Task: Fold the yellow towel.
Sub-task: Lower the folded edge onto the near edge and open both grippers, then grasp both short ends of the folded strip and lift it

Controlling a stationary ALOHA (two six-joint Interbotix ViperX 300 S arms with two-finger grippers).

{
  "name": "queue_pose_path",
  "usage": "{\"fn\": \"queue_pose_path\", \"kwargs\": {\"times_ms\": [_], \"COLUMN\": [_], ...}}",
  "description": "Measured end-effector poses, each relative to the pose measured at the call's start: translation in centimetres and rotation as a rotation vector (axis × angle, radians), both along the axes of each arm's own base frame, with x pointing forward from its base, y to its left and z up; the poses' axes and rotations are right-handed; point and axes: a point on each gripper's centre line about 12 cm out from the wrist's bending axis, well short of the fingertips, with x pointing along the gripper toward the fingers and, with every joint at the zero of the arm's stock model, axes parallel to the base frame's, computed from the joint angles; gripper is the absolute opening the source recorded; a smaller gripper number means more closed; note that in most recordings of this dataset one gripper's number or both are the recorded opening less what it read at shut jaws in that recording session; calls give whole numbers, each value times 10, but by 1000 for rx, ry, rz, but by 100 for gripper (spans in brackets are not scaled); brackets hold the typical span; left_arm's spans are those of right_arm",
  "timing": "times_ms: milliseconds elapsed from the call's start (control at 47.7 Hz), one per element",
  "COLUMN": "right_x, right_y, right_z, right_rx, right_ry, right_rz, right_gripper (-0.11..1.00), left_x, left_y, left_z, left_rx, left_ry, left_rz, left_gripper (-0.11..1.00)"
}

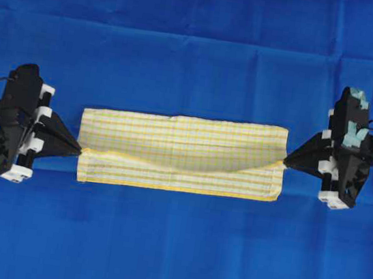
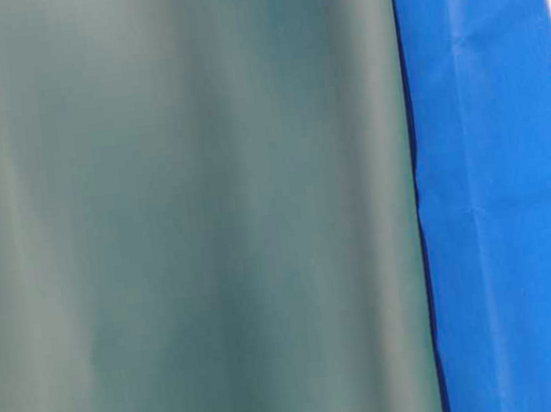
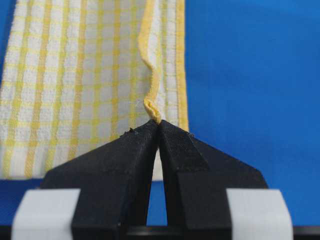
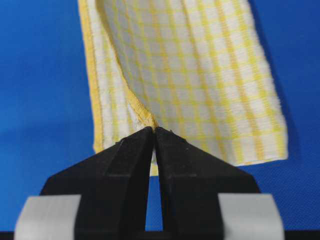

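Note:
The yellow towel [image 1: 181, 152] lies as a long horizontal band on the blue sheet, with an upper layer folded over it and its yellow hem sagging across the middle. My left gripper [image 1: 79, 147] is shut on the hem at the towel's left end; the left wrist view shows the pinched hem [image 3: 152, 107] at the tips of my left gripper [image 3: 158, 123]. My right gripper [image 1: 285, 163] is shut on the hem at the right end; the right wrist view shows my right gripper [image 4: 153, 129] pinching the folded edge of the towel [image 4: 200, 75].
The plain blue sheet [image 1: 199, 45] covers the whole table. In the table-level view a blurred grey-green surface [image 2: 186, 217] fills most of the frame, with a strip of blue sheet [image 2: 495, 189] at its right.

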Motion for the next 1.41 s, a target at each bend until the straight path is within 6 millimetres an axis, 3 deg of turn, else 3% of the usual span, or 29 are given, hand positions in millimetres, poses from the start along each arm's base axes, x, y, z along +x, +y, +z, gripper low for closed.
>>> {"fn": "queue_pose_path", "kwargs": {"times_ms": [420, 504, 587, 755, 839, 965, 1091, 1406], "right_x": [2, 4, 7, 11, 14, 17, 16, 14], "right_y": [4, 5, 6, 9, 10, 8, -6, -43], "right_z": [-9, -11, -11, -7, -2, 8, 11, -4], "right_rx": [-4, -5, -6, -6, -17, -36, -42, -60], "right_ry": [43, 52, 53, 43, 23, -9, -9, 87], "right_rz": [17, 18, 21, 33, 46, 59, 10, -116], "right_gripper": [3, 4, 21, 70, 84, 77, 78, 78], "left_x": [5, 5, 5, 5, 5, 8, 12, 21], "left_y": [-1, -1, 2, 11, 18, 27, 38, 52], "left_z": [-2, -3, -3, -3, 0, 10, 20, 9], "left_rx": [4, 5, 5, 14, 26, 48, 84, 103], "left_ry": [24, 26, 29, 49, 52, 29, -1, 70], "left_rz": [-2, 1, 10, 44, 60, 81, 97, 138], "left_gripper": [3, 9, 27, 73, 74, 70, 70, 70]}}
